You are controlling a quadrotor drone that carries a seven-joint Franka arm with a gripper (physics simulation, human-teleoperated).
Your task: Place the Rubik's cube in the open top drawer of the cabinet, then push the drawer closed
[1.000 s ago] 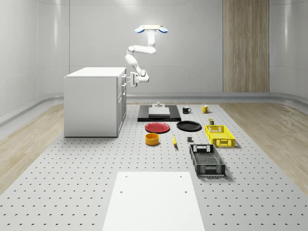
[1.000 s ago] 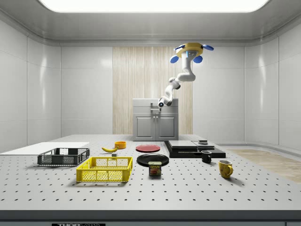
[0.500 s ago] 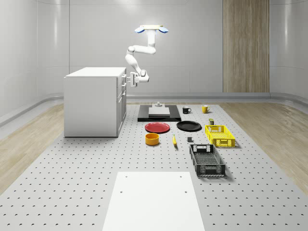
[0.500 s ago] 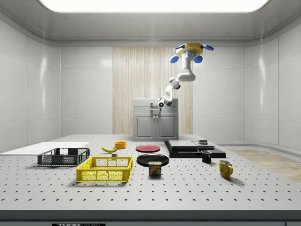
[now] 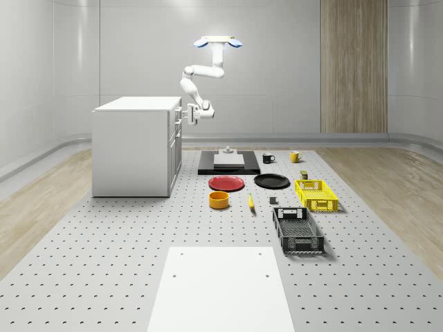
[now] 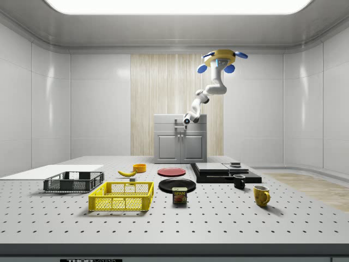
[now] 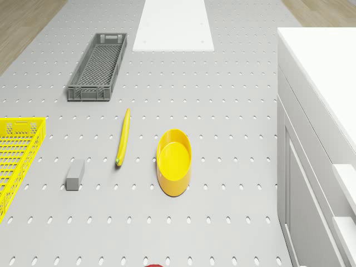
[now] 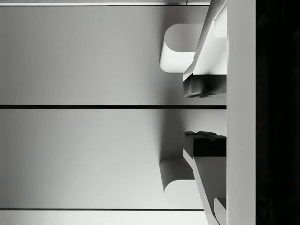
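The drone (image 5: 217, 42) hovers high above the worktop (image 5: 104, 263), just off the cabinet's front, on the whole-scene view's right of the cabinet (image 5: 131, 149). The arm hangs from it, bends out at the elbow towards the cabinet, then drops to a wrist turned level. The gripper (image 5: 187, 114) points straight at the gap just below the top drawer (image 5: 177, 113), right up against its front. That drawer front faces the whole-scene view's right, its long axis running level across the cabinet's face. It sits near flush with the fronts below, though I cannot tell whether it is fully shut. In the wrist view the fingers (image 8: 204, 89) stand apart, nothing between them.
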